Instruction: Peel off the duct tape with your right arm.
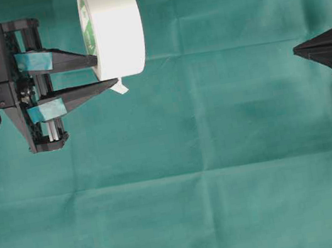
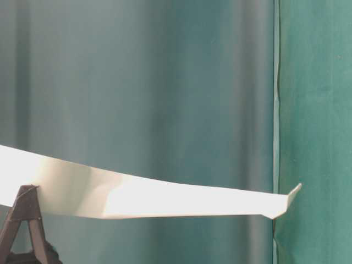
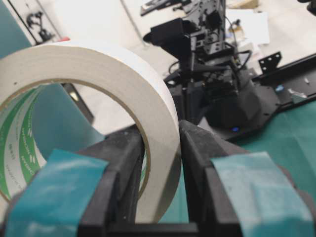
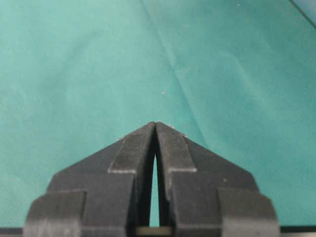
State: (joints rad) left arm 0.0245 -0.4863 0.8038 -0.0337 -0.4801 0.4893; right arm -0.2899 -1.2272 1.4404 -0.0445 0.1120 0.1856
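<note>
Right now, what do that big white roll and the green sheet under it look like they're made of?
The duct tape looks like matte, papery or cloth-backed white tape wound on a green-printed, probably cardboard core. The green sheet appears to be woven fabric: dull, with fold creases and soft wrinkles.

Black arms; left tool [image 1: 104, 74] fingers bear teal pads [image 1: 33, 61].

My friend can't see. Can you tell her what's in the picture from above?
The left gripper pinches the wall of a white tape roll at the top of a green cloth. A small loose tab sticks out below the roll. The right gripper waits shut at the right edge, holding nothing.
</note>
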